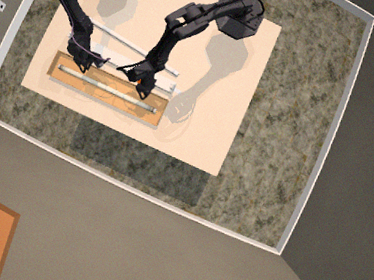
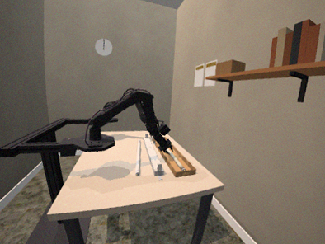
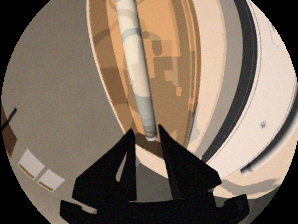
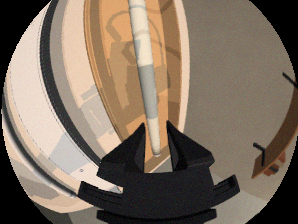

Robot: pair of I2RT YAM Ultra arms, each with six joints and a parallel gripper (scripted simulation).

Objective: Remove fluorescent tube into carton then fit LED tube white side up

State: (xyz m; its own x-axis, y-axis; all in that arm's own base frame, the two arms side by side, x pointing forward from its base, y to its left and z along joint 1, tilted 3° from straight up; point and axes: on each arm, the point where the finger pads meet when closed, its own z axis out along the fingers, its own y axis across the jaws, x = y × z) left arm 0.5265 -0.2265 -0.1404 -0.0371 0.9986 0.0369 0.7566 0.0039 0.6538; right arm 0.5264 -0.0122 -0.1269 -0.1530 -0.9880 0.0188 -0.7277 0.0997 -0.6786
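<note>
The old fluorescent tube (image 1: pixel 118 94) (image 2: pixel 177 162) (image 3: pixel 136 70) (image 4: pixel 148 90) lies lengthwise inside the tan carton (image 1: pixel 162 115) (image 2: pixel 185 173), which looks flat on the bench. My left gripper (image 1: pixel 141 95) (image 3: pixel 145 130) is partly open above one tube end. My right gripper (image 1: pixel 83 69) (image 2: pixel 170 149) (image 4: pixel 155 124) is partly open above the other. Neither grips the tube. The white fixture (image 1: pixel 163 83) (image 2: pixel 150 156), with its lampholders and no tube seen in it, is beside the carton. The LED tube (image 1: pixel 117 37) (image 2: pixel 139 158) lies on the bench behind the fixture; its upward side looks white.
Both forearms reach over the fixture and LED tube, partly hiding them in the top view. The bench (image 1: pixel 202 138) (image 2: pixel 105 195) extends past the carton's end. The wall shelf (image 2: pixel 271 72) with books and a box is above and beyond the bench edge.
</note>
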